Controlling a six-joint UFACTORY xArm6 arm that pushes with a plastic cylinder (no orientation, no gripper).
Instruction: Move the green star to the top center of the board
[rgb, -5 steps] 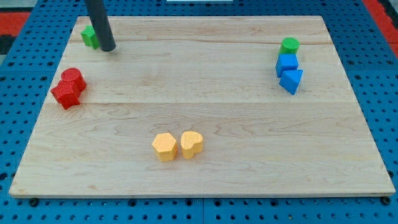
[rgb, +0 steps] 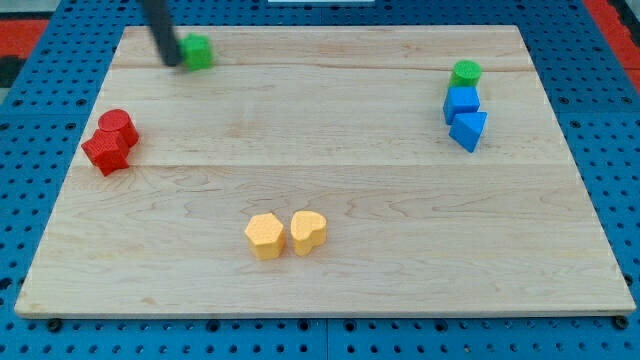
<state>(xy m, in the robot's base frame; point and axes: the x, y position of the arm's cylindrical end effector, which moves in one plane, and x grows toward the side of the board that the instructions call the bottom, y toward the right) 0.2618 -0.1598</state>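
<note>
The green star (rgb: 197, 51) lies near the board's top edge, left of centre. My tip (rgb: 171, 61) rests on the board right against the star's left side; the dark rod rises from it out of the view's top. The rod looks a little blurred. The wooden board (rgb: 330, 150) fills most of the view.
A red cylinder (rgb: 118, 125) and a red star (rgb: 105, 153) touch at the left edge. A green cylinder (rgb: 465, 72), a blue cube (rgb: 462, 102) and a blue triangle (rgb: 469, 130) stack at the right. Two yellow blocks (rgb: 264, 236) (rgb: 308, 231) sit side by side at the bottom centre.
The green star has slid to the right along the top edge. My tip has shifted to the star's left side, where before it stood on its right.
</note>
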